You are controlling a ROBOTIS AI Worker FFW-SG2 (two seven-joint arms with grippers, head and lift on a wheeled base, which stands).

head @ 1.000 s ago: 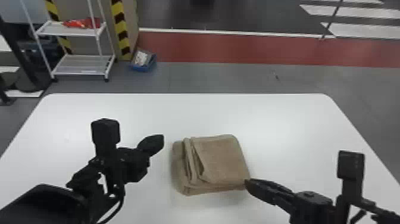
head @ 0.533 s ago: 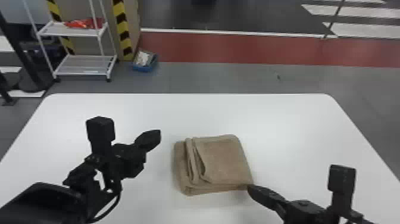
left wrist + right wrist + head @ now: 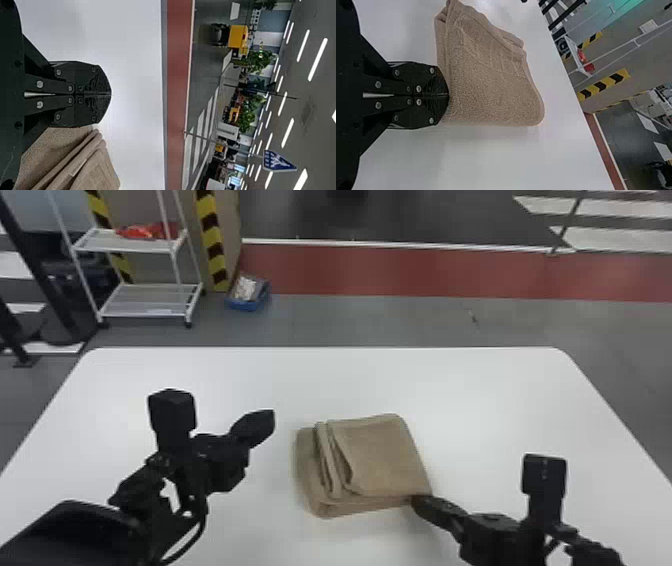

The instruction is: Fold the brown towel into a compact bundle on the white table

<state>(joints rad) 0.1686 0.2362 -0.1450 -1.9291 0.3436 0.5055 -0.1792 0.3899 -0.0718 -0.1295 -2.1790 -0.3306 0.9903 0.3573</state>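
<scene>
Folded into a thick rectangular bundle, the brown towel (image 3: 380, 455) lies on the white table (image 3: 480, 400), with layered edges along its left part. My left gripper (image 3: 272, 421) is held to the left of the towel, apart from it; in the left wrist view the left gripper (image 3: 111, 94) is shut with nothing between its fingers. At the towel's near right corner is my right gripper (image 3: 415, 501), its tip against the edge. In the right wrist view the right gripper (image 3: 448, 95) is shut, its tips touching the towel (image 3: 494, 87).
Beyond the table's far edge stand a white wire shelf (image 3: 145, 297) and a blue bin (image 3: 248, 294) on the floor. The tabletop stretches on both sides of the towel and behind it.
The towel has shifted slightly right in the head view. My left gripper has moved slightly left and my right gripper slightly down and left, staying by the towel's corner.
</scene>
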